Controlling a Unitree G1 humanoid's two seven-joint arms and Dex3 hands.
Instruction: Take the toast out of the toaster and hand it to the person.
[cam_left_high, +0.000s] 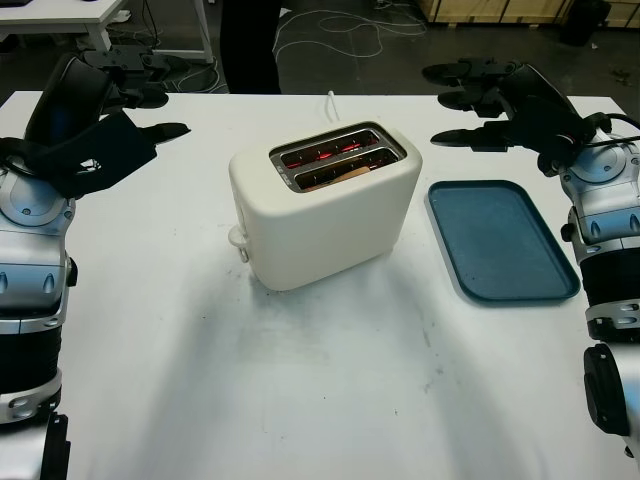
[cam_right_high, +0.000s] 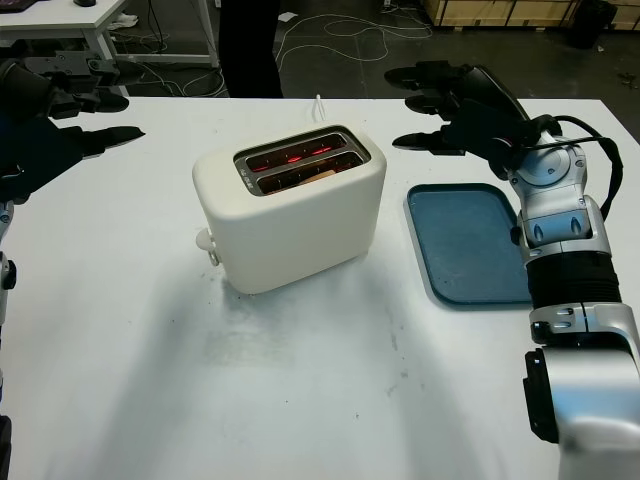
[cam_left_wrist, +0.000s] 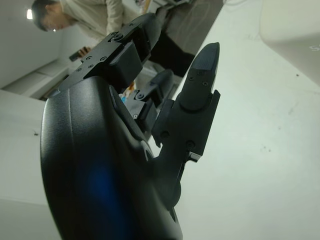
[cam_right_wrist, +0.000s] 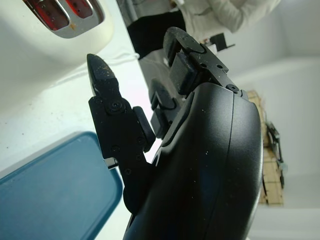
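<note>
left hand (cam_left_high: 120, 110) raised open and empty over the far left of the white table (cam_left_high: 330, 380); cream toaster (cam_left_high: 320, 205) at centre, slots glowing red, toast (cam_left_high: 345, 172) sunk in the near slot; blue tray (cam_left_high: 500, 240) just right; right hand (cam_left_high: 490, 100) open and empty above the tray's far end.

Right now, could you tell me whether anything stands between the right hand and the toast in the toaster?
Nothing visible does. The right hand is open above the table's far edge, right of the toaster. The toast sits low in the near slot, open from above. The blue tray lies flat beside the toaster, below that path.
</note>
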